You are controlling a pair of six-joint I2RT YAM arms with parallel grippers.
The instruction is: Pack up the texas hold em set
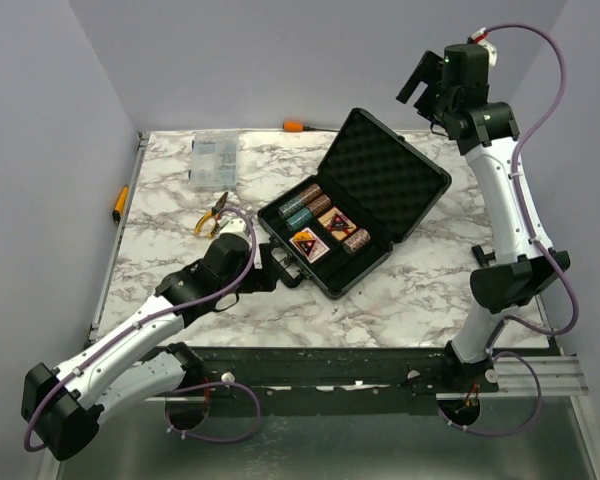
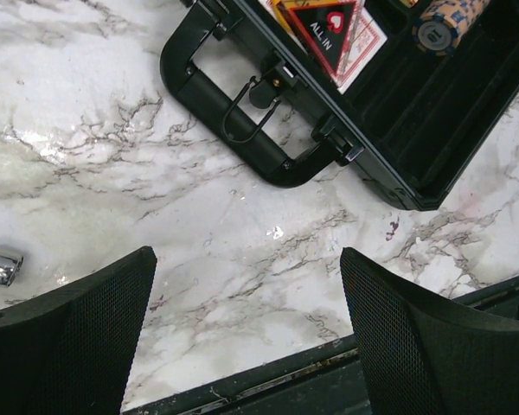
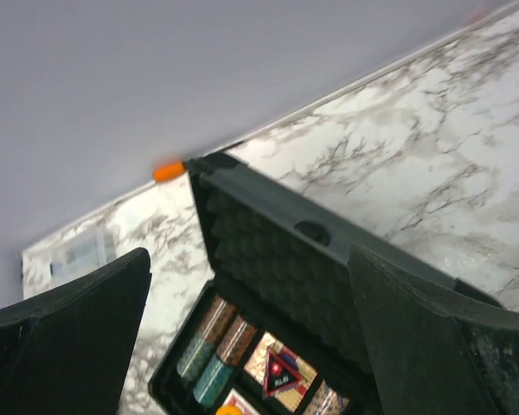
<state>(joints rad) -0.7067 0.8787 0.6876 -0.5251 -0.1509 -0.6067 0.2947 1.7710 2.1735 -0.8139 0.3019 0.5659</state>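
Note:
The black briefcase (image 1: 380, 180) lies open in the middle of the table, its grey foam lid leaning back to the right. Its base holds chip stacks (image 1: 308, 205) and two red-black triangles (image 1: 308, 243) on card decks. My left gripper (image 1: 267, 262) is open and empty, low over the marble just in front of the case's handle (image 2: 233, 112). The left wrist view shows an "ALL IN" triangle (image 2: 324, 30) and a chip stack (image 2: 445, 26). My right gripper (image 1: 417, 82) is open and empty, raised high above the back right. It looks down on the foam lid (image 3: 277, 259) and chips (image 3: 209, 346).
A clear organiser box (image 1: 213, 160) stands at the back left, with yellow-handled pliers (image 1: 212, 215) in front of it. An orange-handled tool (image 1: 298, 126) lies at the back edge and another (image 1: 120, 203) at the left edge. A small silver piece (image 2: 0, 264) lies near my left finger.

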